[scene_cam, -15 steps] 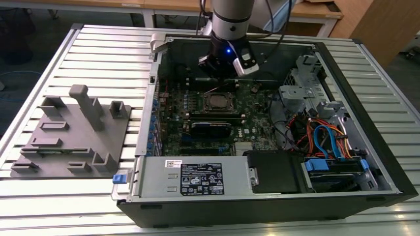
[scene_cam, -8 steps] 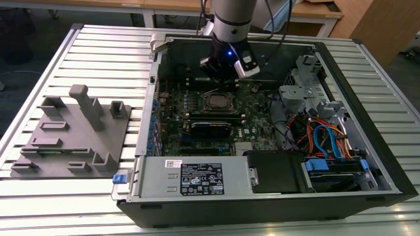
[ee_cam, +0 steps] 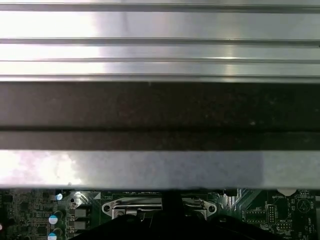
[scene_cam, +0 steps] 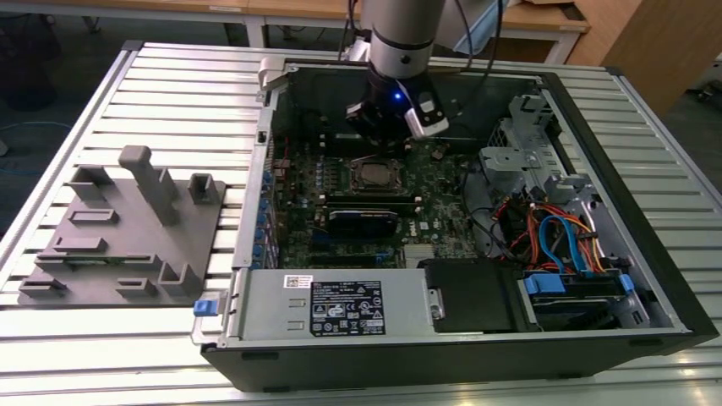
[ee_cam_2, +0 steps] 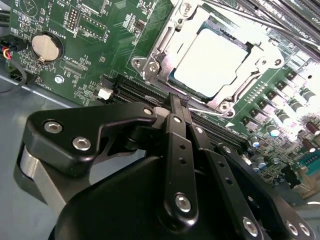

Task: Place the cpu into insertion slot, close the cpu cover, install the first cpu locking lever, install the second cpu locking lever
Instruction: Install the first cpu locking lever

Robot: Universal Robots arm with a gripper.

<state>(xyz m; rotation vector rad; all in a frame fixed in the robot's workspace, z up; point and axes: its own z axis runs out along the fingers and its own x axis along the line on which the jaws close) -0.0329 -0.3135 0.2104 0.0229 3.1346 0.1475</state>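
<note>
The cpu [ee_cam_2: 212, 62] lies flat in the insertion slot [ee_cam_2: 223, 107] on the green board, its pale metal top showing through the window of the cpu cover [ee_cam_2: 156, 56], which is folded down over it. My gripper [ee_cam_2: 178, 102] is shut with nothing between its fingers [ee_cam_2: 175, 125], and the tips sit just beside the socket's edge. Thin metal rods [ee_cam_2: 260, 20] run along the socket's far side. In the exterior view the gripper [scene_cam: 381, 139] hangs inside the open case, just behind the cpu [scene_cam: 373, 175]. The first wrist view shows the socket frame [ee_cam: 150, 207] below the case wall.
A grey fixture block [scene_cam: 124, 228] stands at the exterior view's left on the slatted table. Inside the case are a blue card [scene_cam: 361, 222], a power supply [scene_cam: 338, 304] and a drive cage with cables [scene_cam: 564, 245]. Black memory slots [ee_cam_2: 135, 90] and a coin battery [ee_cam_2: 46, 46] flank the socket.
</note>
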